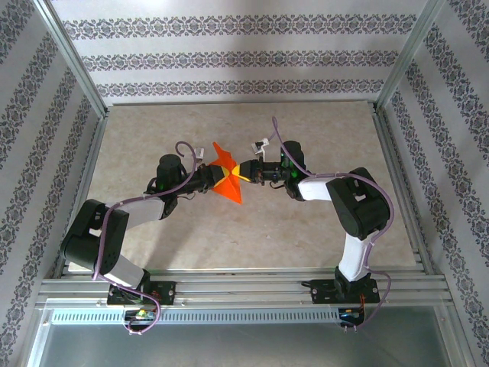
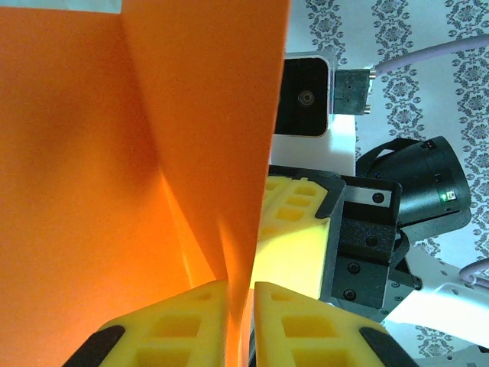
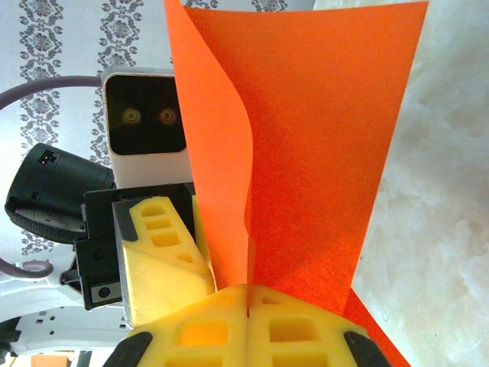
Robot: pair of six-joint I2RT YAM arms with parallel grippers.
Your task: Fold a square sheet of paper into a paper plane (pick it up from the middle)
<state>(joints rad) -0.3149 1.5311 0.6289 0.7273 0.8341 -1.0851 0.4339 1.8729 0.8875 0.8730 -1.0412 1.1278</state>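
The orange-red square sheet of paper (image 1: 227, 177) hangs folded in the air above the middle of the table, pinched by my right gripper. My left gripper (image 1: 216, 180) is slightly open around its left part; in the left wrist view the paper (image 2: 137, 153) runs down between the yellow fingertips (image 2: 183, 325). My right gripper (image 1: 246, 173) is shut on its right edge; in the right wrist view the creased sheet (image 3: 321, 145) rises from between the tightly closed yellow fingertips (image 3: 294, 325). The two grippers face each other, almost touching.
The beige marbled table (image 1: 306, 229) lies bare around the arms. Aluminium frame rails (image 1: 244, 283) run along the near edge, and patterned walls enclose the left, back and right.
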